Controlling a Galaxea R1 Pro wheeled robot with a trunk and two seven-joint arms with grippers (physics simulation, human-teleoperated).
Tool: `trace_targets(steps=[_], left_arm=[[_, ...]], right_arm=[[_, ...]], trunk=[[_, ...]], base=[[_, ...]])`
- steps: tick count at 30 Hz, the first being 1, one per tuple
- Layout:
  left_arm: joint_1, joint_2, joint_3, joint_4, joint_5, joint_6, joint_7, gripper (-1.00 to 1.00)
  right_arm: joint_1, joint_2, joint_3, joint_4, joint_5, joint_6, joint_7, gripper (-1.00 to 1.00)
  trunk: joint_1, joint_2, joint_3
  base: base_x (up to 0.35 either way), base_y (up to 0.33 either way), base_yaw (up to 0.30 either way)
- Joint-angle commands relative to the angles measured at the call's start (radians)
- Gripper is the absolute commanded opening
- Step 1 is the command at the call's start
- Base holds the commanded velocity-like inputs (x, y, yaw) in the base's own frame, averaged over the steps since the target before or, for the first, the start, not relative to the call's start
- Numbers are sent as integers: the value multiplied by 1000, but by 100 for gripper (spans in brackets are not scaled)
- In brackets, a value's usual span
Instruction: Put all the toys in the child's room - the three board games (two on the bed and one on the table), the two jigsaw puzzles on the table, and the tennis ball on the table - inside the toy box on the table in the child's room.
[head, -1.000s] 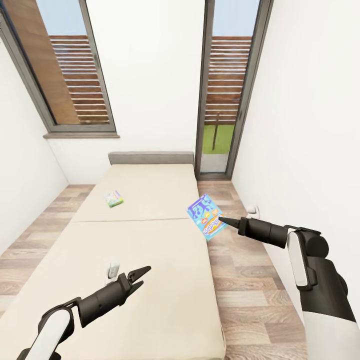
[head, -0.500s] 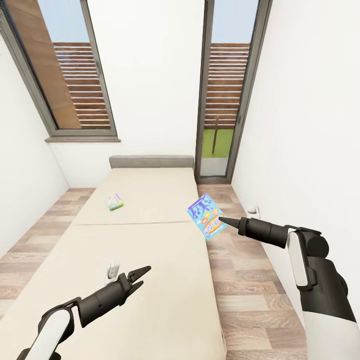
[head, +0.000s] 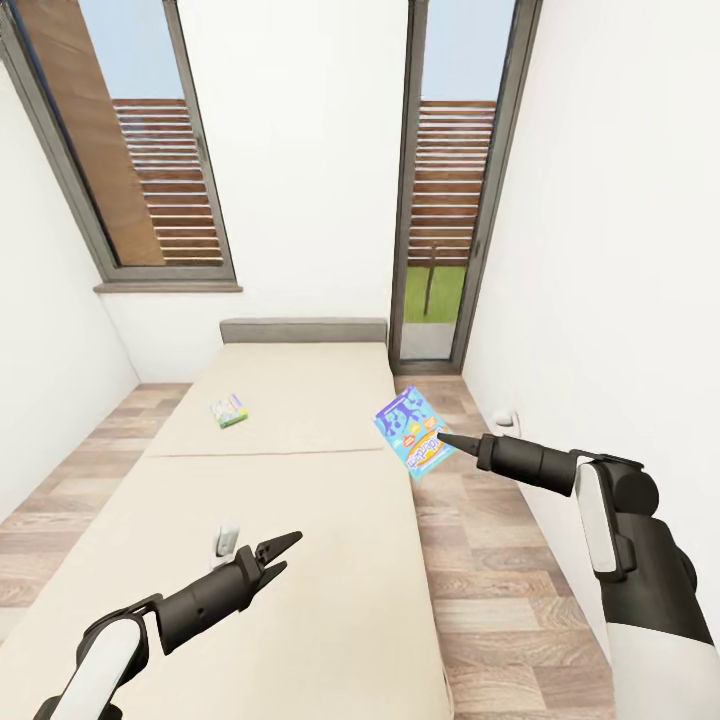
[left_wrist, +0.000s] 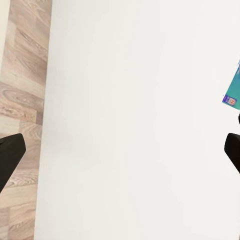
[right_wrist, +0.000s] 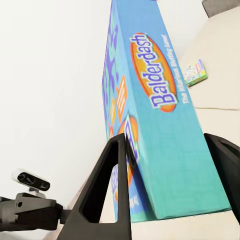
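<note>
Balderdash board game (head: 412, 433), the blue box, is clamped in our right gripper (head: 441, 438) and held in the air beside the bed (head: 300, 520), just off the bed's long edge on the glass-door side and over the wood floor (head: 500, 560). In the right wrist view the box (right_wrist: 150, 115) stands on edge between the two fingers (right_wrist: 107, 185), which pinch it across its thin dimension near one short end.

We judge the box to be light, stiff cardboard with a smooth printed skin. It should resist crushing, but the long unsupported length may let it pivot in the jaws. A hold nearer the middle of a long edge would steady it.

Our left gripper (head: 281, 550) hangs over the bed's near half with its fingers spread and nothing between them.

A second board game (head: 229, 410), green-edged, lies flat on the bed toward the headboard (head: 303, 330). We expect it to need an edge grasp, since its flat face offers no purchase.
</note>
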Motion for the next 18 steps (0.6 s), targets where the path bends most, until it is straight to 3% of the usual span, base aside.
trace_targets(steps=[1,18], left_arm=[[-1,0,0,0,-4,2,-5,100],[2,0,-4,4,-10,-27,-11,100]], right_arm=[[-1,0,-1,-1,0,4,6,-100],[13,3,-17,37,-16,4,19,-100]], trunk=[[1,-2,0],[1,-2,14]], base=[[0,0,0],[0,0,0]])
